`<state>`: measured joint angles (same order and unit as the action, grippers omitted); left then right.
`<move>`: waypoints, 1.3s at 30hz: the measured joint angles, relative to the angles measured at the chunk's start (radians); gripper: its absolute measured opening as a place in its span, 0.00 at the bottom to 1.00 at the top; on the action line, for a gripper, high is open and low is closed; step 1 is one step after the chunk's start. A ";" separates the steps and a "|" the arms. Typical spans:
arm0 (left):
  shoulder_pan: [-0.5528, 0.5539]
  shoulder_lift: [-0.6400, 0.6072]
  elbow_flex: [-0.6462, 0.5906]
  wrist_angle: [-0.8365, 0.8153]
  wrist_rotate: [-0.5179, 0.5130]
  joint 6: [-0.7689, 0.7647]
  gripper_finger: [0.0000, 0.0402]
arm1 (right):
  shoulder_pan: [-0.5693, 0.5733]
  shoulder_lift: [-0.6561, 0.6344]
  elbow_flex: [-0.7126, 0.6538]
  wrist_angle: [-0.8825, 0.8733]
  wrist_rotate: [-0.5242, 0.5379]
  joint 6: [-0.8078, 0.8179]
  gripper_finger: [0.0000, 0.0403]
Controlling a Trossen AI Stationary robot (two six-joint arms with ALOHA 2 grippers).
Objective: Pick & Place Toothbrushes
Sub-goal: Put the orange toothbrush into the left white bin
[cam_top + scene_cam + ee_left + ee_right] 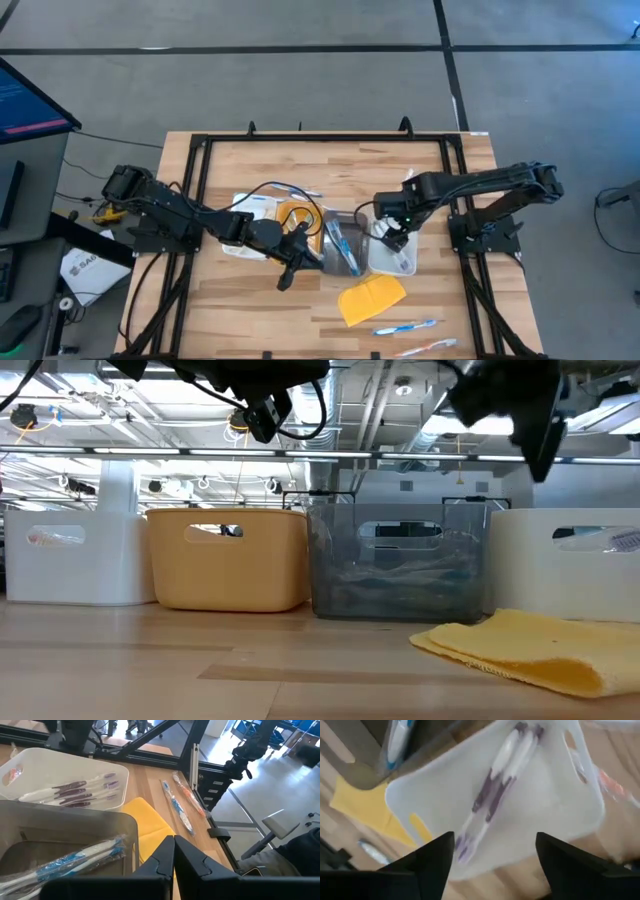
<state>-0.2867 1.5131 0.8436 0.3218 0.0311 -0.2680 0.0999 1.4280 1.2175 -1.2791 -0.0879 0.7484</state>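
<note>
1. From above, four bins sit in a row in the middle of the counter [250,300]. The right hand [392,236] hangs over the white bin [400,266] at the right end of the row. The left hand [292,268] hangs near the front of the grey bin [341,250]. A yellow cloth [372,298] lies at 6 o'clock from the white bin. Two loose toothbrushes, a blue one [404,327] and an orange one [428,347], lie at 4 o'clock from the cloth, near the front edge. Their long sides run almost left to right. I think the right hand is a bit nearer to them.

2. From the counter's level, the yellow cloth [530,645] lies in front of the row of bins. The orange bin [228,558] stands second from the left. Both arms hang above. I cannot see the hands well here.

3. From the left wrist, the left hand [174,862] is shut tight and holds nothing. Purple toothbrushes [75,792] lie in the white bin [65,765]. Blue wrapped toothbrushes [75,860] lie in the grey bin [100,820]. The two loose ones [180,802] lie past the cloth [147,830], side by side.

4. From the right wrist, the right hand [492,857] is open wide and holds nothing. Two purple toothbrushes [492,795] lie in the white bin [550,815] right under it. I think one was just let go, so a loose one comes next.
</note>
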 joint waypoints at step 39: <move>-0.012 0.000 -0.021 -0.005 0.130 -0.080 0.00 | 0.592 0.098 0.030 0.308 0.199 0.035 0.73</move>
<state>-0.2986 1.5135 0.8224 0.3163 0.1612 -0.3482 0.6917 1.5256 1.2474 -0.9707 0.1107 0.7830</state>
